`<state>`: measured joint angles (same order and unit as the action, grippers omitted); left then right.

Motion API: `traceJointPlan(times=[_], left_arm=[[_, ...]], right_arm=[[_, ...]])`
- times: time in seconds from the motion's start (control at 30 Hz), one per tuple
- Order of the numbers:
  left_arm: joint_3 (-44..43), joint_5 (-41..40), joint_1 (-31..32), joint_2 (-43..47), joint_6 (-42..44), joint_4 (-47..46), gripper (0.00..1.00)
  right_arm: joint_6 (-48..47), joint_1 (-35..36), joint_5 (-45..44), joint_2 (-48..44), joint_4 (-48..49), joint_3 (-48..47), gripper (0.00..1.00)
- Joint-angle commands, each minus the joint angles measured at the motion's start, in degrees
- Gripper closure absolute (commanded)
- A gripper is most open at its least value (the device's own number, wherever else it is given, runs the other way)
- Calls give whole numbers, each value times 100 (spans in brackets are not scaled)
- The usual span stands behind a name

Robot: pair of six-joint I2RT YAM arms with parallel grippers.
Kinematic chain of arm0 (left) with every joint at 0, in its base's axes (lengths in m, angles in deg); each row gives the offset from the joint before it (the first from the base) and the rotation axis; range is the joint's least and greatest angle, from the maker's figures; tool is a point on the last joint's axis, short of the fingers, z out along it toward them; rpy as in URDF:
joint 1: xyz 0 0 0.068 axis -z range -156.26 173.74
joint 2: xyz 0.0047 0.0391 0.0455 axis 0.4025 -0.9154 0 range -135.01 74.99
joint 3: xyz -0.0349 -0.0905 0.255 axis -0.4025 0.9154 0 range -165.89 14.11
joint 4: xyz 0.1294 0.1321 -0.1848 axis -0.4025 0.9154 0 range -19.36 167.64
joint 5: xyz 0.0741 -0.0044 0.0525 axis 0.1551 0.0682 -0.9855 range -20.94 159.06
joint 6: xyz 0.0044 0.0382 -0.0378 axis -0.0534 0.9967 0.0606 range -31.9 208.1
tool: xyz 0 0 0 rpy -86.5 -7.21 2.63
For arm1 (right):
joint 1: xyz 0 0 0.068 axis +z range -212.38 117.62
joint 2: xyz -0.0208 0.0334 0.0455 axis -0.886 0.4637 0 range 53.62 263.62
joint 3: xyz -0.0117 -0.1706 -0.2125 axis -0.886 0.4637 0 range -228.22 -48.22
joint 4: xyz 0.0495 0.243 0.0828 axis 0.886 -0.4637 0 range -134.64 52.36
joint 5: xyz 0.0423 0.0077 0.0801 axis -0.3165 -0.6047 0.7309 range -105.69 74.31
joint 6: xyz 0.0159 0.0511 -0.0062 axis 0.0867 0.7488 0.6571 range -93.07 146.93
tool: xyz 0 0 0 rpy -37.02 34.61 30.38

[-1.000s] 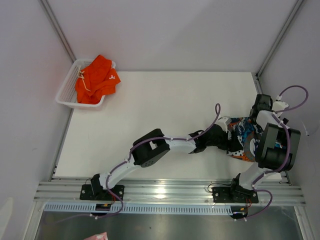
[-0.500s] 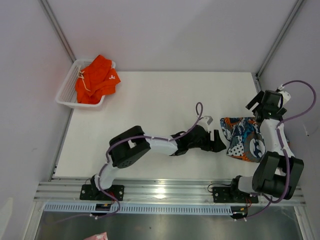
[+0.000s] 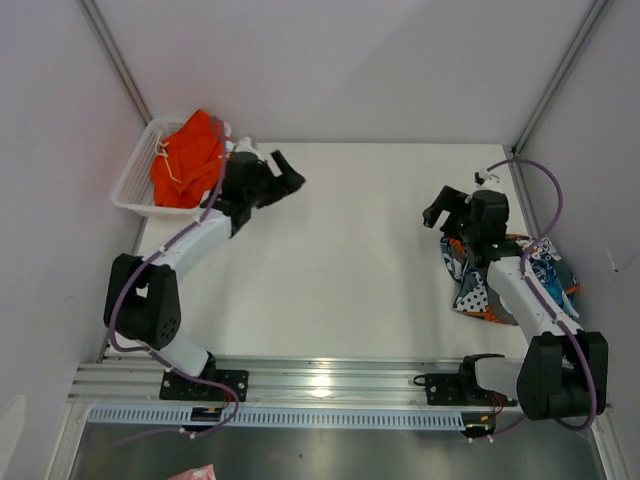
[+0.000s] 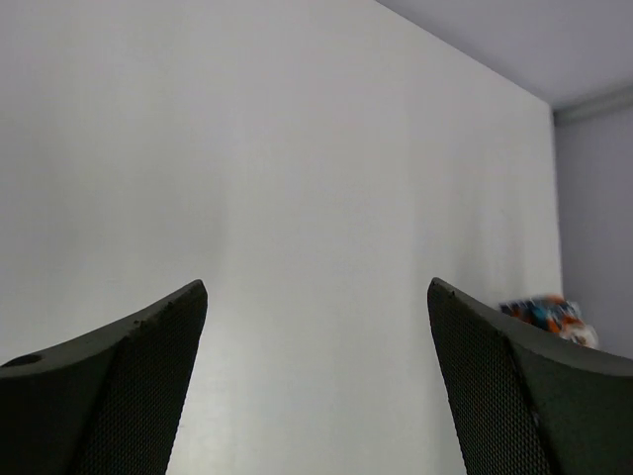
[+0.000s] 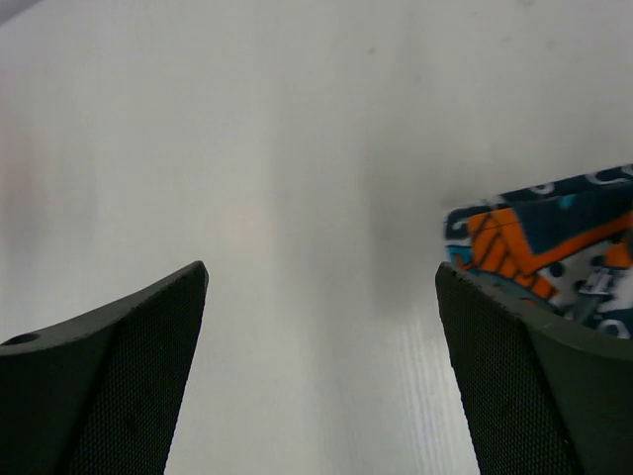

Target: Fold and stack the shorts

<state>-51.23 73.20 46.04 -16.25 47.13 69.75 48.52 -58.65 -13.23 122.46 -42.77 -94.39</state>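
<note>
The left fingers (image 4: pixel 129 396) stand wide apart and empty over the tabletop (image 3: pixel 350 270), just right of the basket (image 3: pixel 128 192) in the upper left, which holds the orange shorts (image 3: pixel 190 160). The right fingers (image 5: pixel 119 386) are also spread and empty, beside the upper-left edge of the printed shorts (image 3: pixel 500 290), which lie folded at right.

The left arm (image 3: pixel 190 245) and right arm (image 3: pixel 520 285) are showing white links, bulky black joints and trailing purple cables (image 3: pixel 540 175). Black bases (image 3: pixel 205 385) are sitting on a silver rail (image 3: pixel 330 378). The fingers (image 4: pixel 129 396) are showing a black dotted texture.
</note>
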Motion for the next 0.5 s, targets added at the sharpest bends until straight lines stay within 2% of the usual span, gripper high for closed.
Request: traceJointPlan(times=[0.0, 0.13, 0.27, 0.47], left_arm=[[-609, -299, -917, 160, 537, 1465, 6], [-1165, -379, -1711, -218, 354, 1846, 7], [-1463, -239, -2439, -534, -33, 1627, 9], [-1911, -265, -2985, -1149, -402, 1714, 9]], right_arm=[[57, 531, -104, 235, 424, 38, 2], [21, 980, -237, 499, 660, 47, 1], [30, 1288, -411, 683, 776, 38, 1], [13, 1552, -571, 833, 820, 38, 1]])
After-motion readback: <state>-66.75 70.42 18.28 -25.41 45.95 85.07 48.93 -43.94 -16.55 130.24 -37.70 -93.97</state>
